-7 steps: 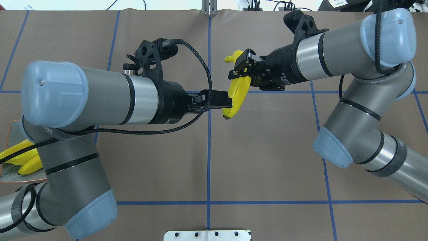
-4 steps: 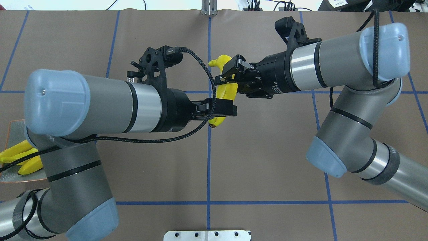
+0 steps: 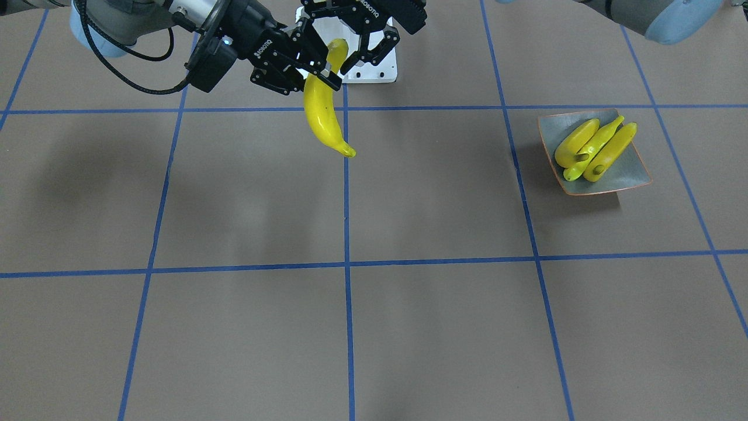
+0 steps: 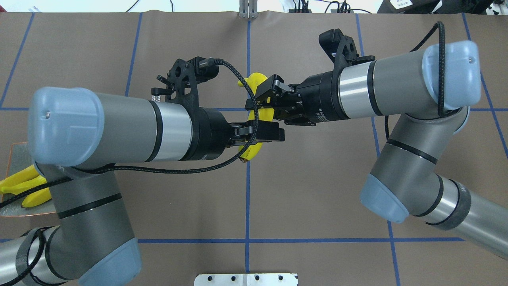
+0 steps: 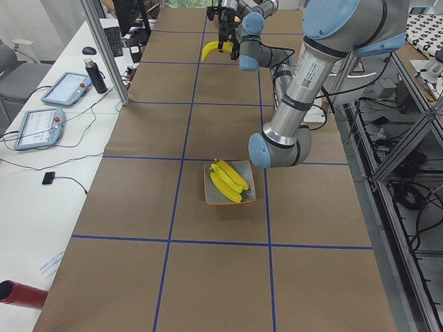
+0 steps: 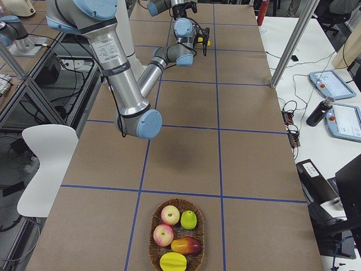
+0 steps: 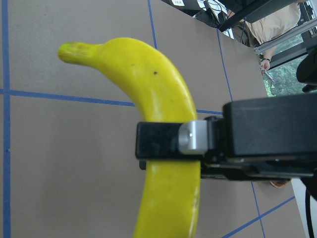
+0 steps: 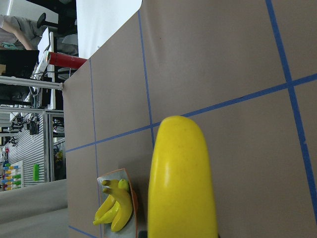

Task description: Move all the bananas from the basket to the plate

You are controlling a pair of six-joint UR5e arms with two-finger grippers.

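One yellow banana hangs in the air over the middle of the table, also in the front view. My right gripper is shut on its middle, its finger crossing the banana in the left wrist view. My left gripper is open, its fingers on either side of the banana's robot-side end. Three more bananas lie side by side on the grey-green plate at the table's left end, also in the right wrist view.
A wicker basket with apples and other fruit, no banana showing in it, stands at the table's right end. A white mounting plate sits at the table's near edge. Blue tape lines grid the brown table.
My right arm has carried the banana to the left, toward my left gripper. The left gripper's fingers now lie over the banana's robot-side end instead of beside it.
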